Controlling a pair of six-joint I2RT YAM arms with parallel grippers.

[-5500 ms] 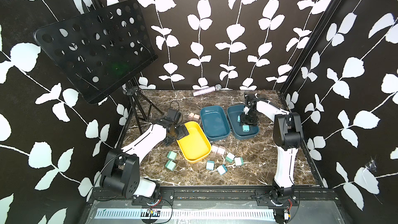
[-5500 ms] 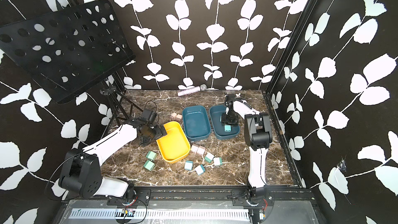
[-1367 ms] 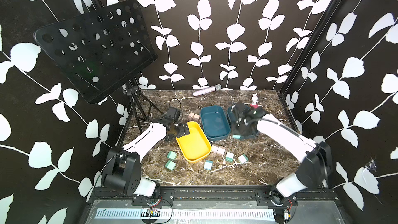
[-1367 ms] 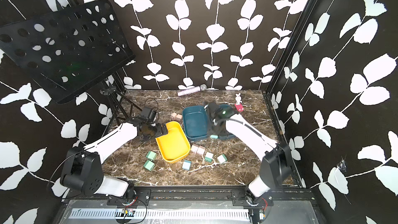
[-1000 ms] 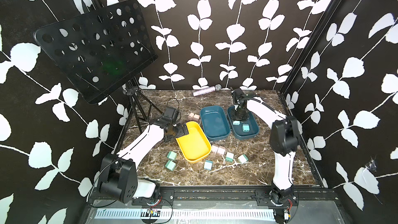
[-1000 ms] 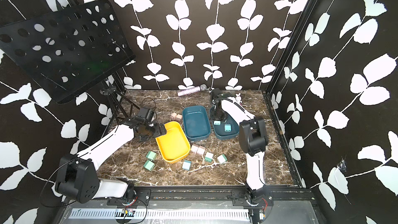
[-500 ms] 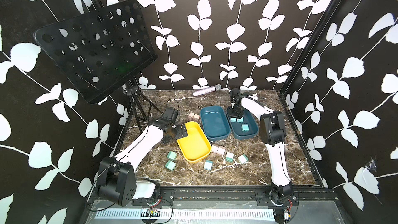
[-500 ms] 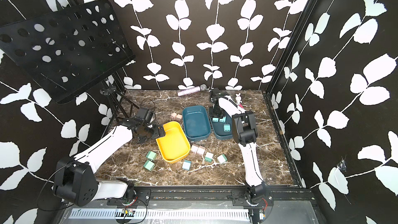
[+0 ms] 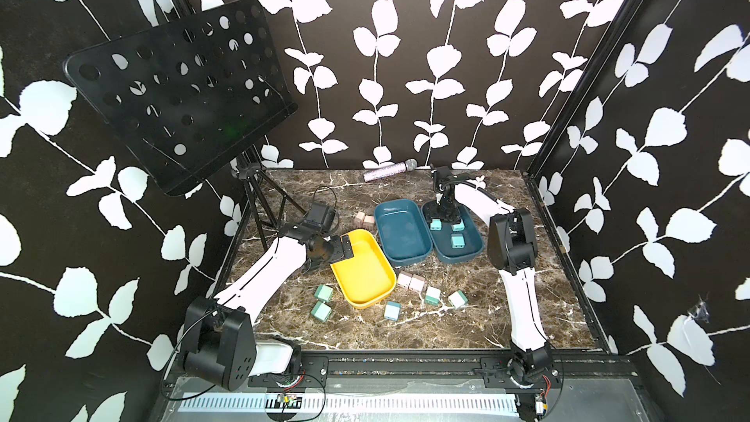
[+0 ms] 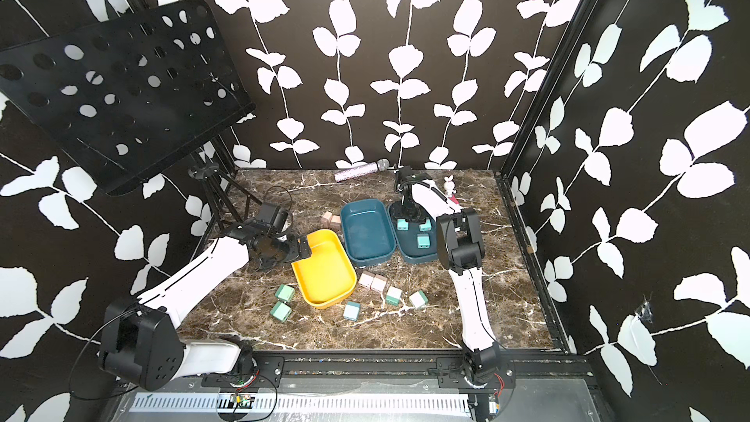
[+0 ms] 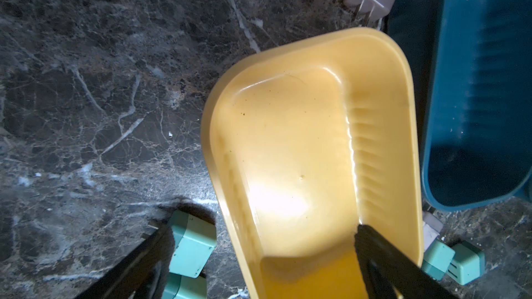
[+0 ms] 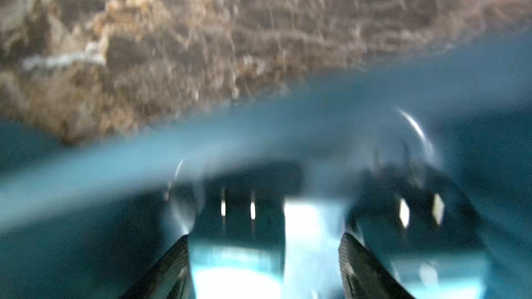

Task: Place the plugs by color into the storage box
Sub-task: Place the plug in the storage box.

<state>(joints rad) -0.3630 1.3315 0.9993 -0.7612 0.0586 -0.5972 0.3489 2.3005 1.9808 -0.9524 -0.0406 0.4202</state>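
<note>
Right gripper [image 12: 263, 237] is hanging low over the far end of the outer dark teal tray [image 9: 443, 248] with its fingers standing apart. A light blue plug [image 9: 435, 224] is lying right under them, though the wrist view is smeared and I can't tell if a pad is touching it. Two other light blue plugs [image 9: 457, 241] are sitting in that same tray. Left gripper [image 11: 260, 227] is spread wide and straddling the rim of the yellow tray [image 11: 302, 153], one finger inside and one outside, pinching nothing. The middle dark teal tray [image 9: 399, 233] is sitting empty. Out on the marble table [image 9: 466, 330], a teal-green pair [image 9: 323, 301] is waiting beside the yellow tray, and a pinkish-beige pair [image 9: 410, 281] is lying just off its other side. One loose light blue plug [image 9: 392, 311] and two greenish plugs [image 9: 432, 296] are sitting nearby, and a second beige pair [image 9: 364, 220] is lying behind the trays. My guess is these things are going to handle light and rigid: smooth hard plastic, rounded corners, so they're probably wanting to squirt out of a corner pinch. I'd be grabbing across two flat opposite faces, mid-body, and steering clear of the metal prongs, since those are likely snagging on a tray wall.
</note>
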